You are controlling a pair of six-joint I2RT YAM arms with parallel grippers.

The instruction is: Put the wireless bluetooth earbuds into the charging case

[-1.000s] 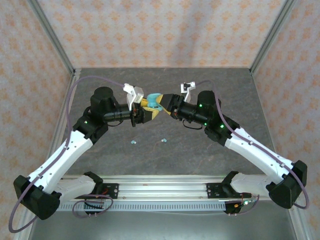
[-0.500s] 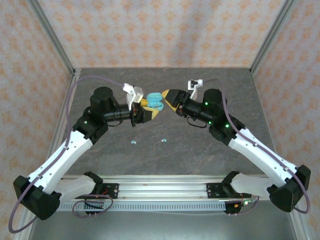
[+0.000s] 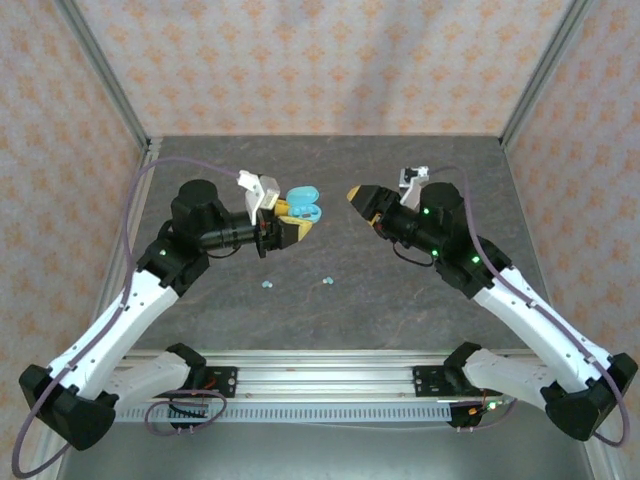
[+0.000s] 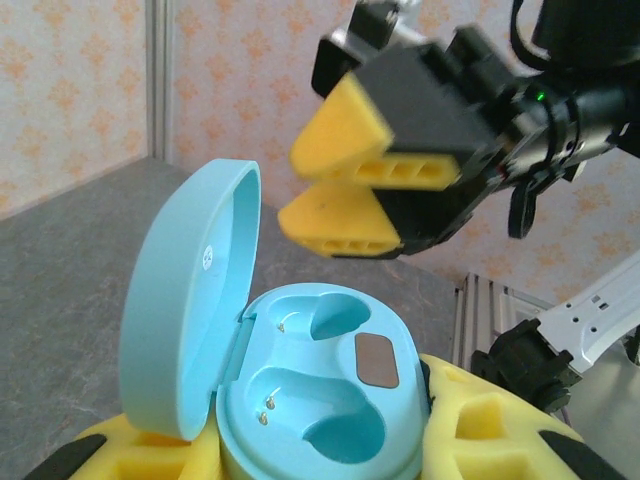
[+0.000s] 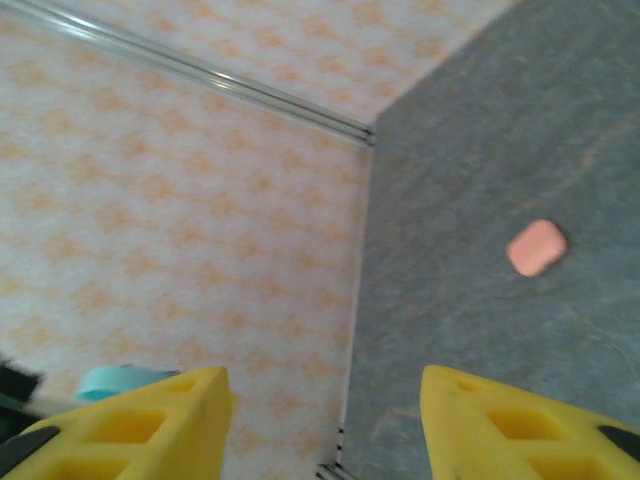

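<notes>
Left claw (image 3: 297,218) pinches open case (image 3: 303,197). Right claw (image 3: 360,195) spread, empty, right of case. Earbuds (image 3: 327,279) on worktop (image 3: 400,290), nearward of case; right arm free to fetch.

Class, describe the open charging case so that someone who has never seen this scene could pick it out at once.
Start at the grey table and follow the left arm to its gripper, raised above the middle. The charging case sits between its yellow pads: light teal, lid open, both wells empty. The teal earbuds on the table are far smaller, and the other case is pink.
</notes>
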